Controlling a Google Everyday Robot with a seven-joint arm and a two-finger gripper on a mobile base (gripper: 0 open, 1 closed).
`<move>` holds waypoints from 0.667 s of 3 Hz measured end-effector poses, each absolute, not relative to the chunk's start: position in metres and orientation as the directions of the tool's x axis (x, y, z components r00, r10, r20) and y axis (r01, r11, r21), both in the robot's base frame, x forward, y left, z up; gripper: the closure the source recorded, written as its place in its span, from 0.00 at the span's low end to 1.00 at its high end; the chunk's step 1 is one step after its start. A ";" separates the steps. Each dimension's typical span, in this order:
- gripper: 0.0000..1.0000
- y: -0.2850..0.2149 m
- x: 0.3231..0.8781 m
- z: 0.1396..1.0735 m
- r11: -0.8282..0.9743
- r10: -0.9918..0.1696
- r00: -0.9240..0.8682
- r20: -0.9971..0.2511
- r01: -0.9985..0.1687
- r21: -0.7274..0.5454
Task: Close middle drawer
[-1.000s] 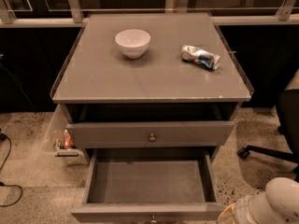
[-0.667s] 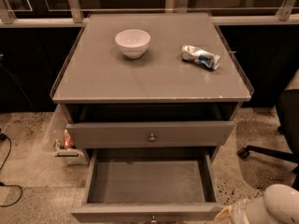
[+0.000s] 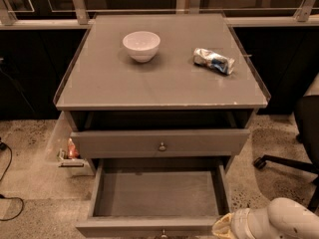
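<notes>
From where I stood, a white bowl (image 3: 141, 45) sat on the grey worktop (image 3: 164, 83) towards its back-left corner. Below the worktop's front edge the upper drawer (image 3: 124, 144) stood slightly out. Under that, the middle drawer (image 3: 154, 193) was pulled far out past the front edge, its grey floor showing and its round knob (image 3: 162, 233) facing me. A crumpled snack bag (image 3: 214, 60) lay near the worktop's right edge, well apart from the bowl. The tool (image 3: 225, 226), on its white arm (image 3: 289, 220), was low beside the middle drawer's front right corner. I could not tell whether it was clenched or released.
</notes>
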State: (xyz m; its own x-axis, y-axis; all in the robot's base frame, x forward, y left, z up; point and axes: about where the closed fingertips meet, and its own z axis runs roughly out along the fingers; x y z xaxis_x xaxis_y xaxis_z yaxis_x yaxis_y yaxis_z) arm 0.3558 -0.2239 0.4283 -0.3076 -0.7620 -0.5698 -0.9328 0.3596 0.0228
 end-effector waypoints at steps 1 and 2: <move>1.00 -0.217 0.360 0.415 0.353 -0.758 -0.303 -0.578 -0.935 0.028; 1.00 -0.212 0.360 0.397 0.354 -0.753 -0.313 -0.579 -0.934 0.045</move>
State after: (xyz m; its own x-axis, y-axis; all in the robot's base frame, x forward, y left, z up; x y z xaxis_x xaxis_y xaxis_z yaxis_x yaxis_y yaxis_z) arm 0.3600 -0.2119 0.3968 -0.3133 -0.7531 -0.5785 -0.9341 0.3542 0.0448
